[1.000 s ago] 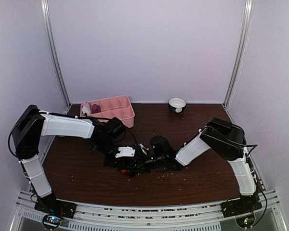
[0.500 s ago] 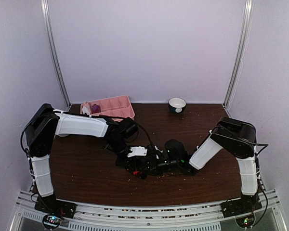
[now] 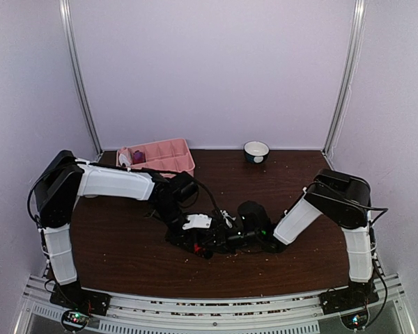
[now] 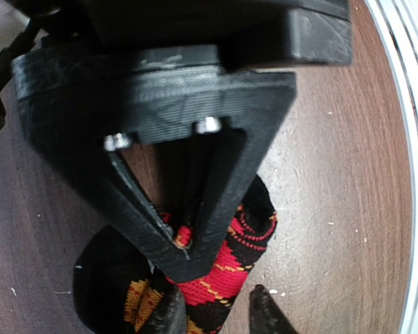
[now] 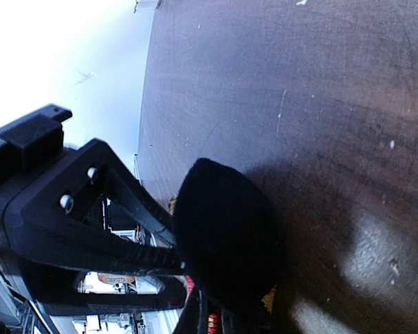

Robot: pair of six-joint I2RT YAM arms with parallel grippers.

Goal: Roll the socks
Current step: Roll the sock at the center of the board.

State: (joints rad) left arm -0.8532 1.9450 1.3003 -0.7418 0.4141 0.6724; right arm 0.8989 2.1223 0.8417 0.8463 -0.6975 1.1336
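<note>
A black sock with red, orange and yellow argyle diamonds (image 4: 223, 271) lies bunched on the brown table at mid front (image 3: 207, 243). My right gripper (image 5: 209, 320) is shut on it. In the left wrist view its closed tips (image 4: 182, 242) pinch a fold of red fabric. The sock's black rounded end (image 5: 223, 229) bulges over those fingers. My left gripper (image 4: 212, 316) hangs over the sock with its jaws apart, one finger (image 4: 160, 316) on the fabric and the other off it. A magenta sock (image 3: 138, 157) sits in the pink tray.
The pink compartment tray (image 3: 174, 161) stands at the back left, with a white item (image 3: 124, 158) at its left end. A small dark bowl with a white inside (image 3: 256, 151) sits at the back right. Pale crumbs dot the table around the grippers.
Both grippers and the sock have moved to the right across the table. The left jaws have parted and let go of the fabric. The right grip is unchanged.
</note>
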